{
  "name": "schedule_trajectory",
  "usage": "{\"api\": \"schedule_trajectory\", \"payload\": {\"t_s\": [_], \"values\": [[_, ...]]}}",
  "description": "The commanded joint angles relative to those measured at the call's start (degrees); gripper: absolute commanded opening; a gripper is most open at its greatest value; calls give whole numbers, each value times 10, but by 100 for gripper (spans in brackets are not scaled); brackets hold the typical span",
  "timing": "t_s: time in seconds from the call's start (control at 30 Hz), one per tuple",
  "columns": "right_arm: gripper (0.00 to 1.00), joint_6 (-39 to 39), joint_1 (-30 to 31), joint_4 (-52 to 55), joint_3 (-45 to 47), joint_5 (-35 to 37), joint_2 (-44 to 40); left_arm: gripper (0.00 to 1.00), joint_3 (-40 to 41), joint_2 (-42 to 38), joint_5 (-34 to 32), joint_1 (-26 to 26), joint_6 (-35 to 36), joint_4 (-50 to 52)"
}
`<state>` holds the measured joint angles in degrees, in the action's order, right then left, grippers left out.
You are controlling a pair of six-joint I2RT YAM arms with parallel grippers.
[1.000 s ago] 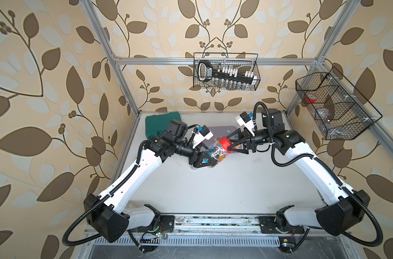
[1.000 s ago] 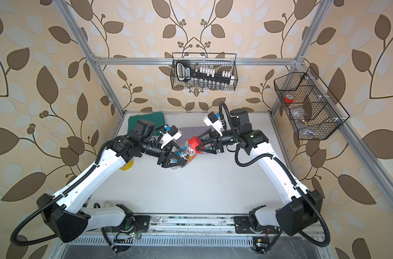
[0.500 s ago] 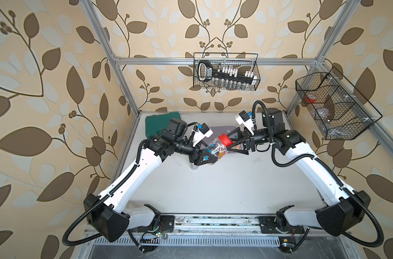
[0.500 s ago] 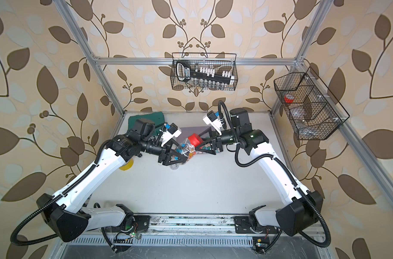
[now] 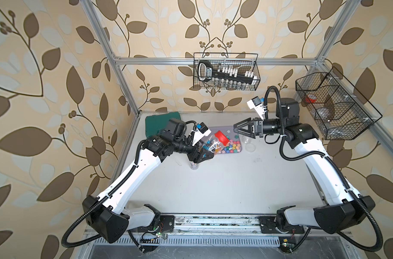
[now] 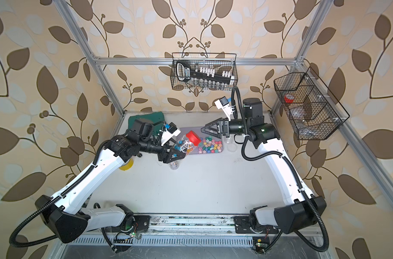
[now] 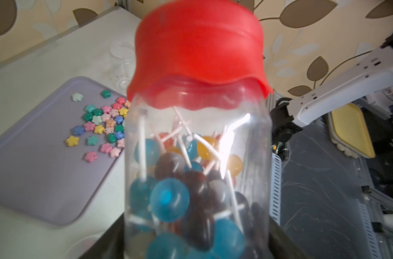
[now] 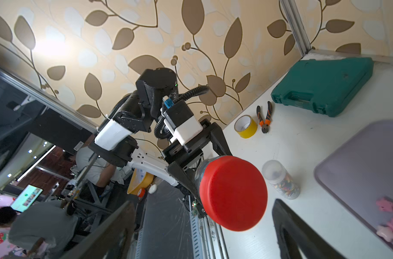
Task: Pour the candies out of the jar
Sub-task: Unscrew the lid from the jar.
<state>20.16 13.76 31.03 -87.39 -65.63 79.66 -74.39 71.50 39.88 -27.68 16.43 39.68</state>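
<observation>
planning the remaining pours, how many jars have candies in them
2: the red-lidded lollipop jar, held in the jaws of the left gripper; a small jar standing beside the tray. Others may be hidden.

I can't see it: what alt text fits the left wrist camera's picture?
A clear plastic jar with a red lid on, full of round lollipops on white sticks, fills the view, held by the left gripper. Beyond it, pastel star-shaped candies lie scattered on a lilac tray on the white table.
</observation>
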Motion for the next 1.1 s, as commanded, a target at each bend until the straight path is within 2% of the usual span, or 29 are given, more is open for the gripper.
{"api": "schedule_trajectory", "payload": {"t_s": [0.0,0.1,0.37,0.8,1.07], "values": [[92,30,0,90,-36,9,50,68,-22,-33,-45,0,32,1],[92,11,1,135,-48,22,77,67,-13,-43,-73,-8,43,-1],[92,10,32,140,-56,22,105,67,-3,-46,-134,-41,76,26],[89,17,77,143,-74,37,148,67,-2,-39,-133,-50,79,27],[82,12,88,148,-72,33,153,67,-2,-32,-138,-52,79,25]]}}
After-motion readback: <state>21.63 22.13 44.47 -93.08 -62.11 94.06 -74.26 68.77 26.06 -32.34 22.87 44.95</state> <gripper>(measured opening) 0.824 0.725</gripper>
